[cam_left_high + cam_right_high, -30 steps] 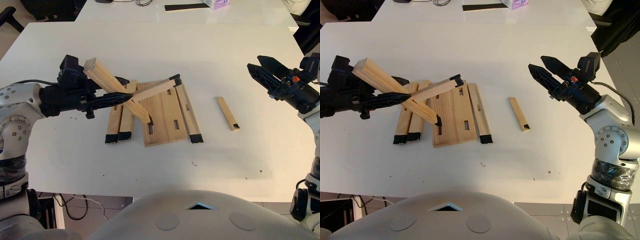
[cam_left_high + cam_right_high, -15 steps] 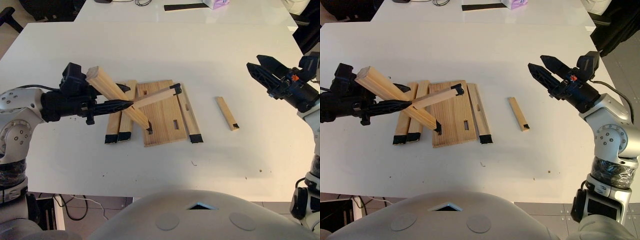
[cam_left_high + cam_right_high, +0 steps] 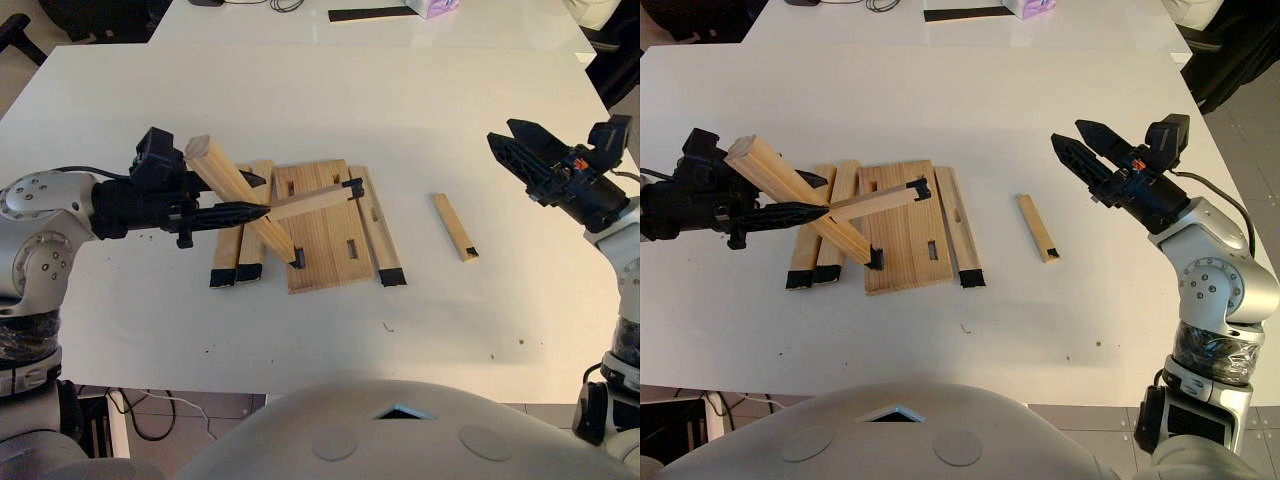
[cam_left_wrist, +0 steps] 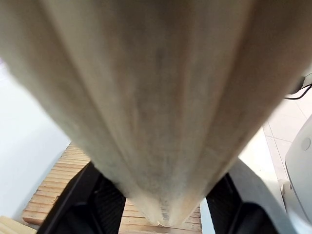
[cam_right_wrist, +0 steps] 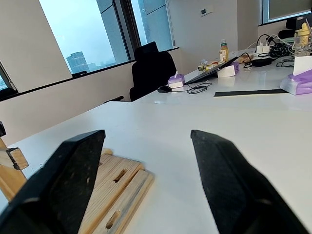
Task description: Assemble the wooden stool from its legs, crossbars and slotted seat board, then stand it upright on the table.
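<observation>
White table (image 3: 400, 110) recorded as the supporting surface. Slotted seat board (image 3: 330, 250) is laid flat near its centre. Two legs (image 3: 228, 255) are laid side by side just left of the board (black-capped ends toward the robot). A third leg (image 3: 380, 235) is laid along its right edge. A short crossbar (image 3: 455, 227) is set well apart, further right.

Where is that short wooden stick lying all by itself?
In the head views, the short stick lies flat on the white table, on the robot's right, between the seat board and the right claw, touching neither.

One slotted seat board (image 3: 330, 238), four wooden legs (image 3: 377, 232), what look like two crossbars (image 3: 455, 227)
</observation>
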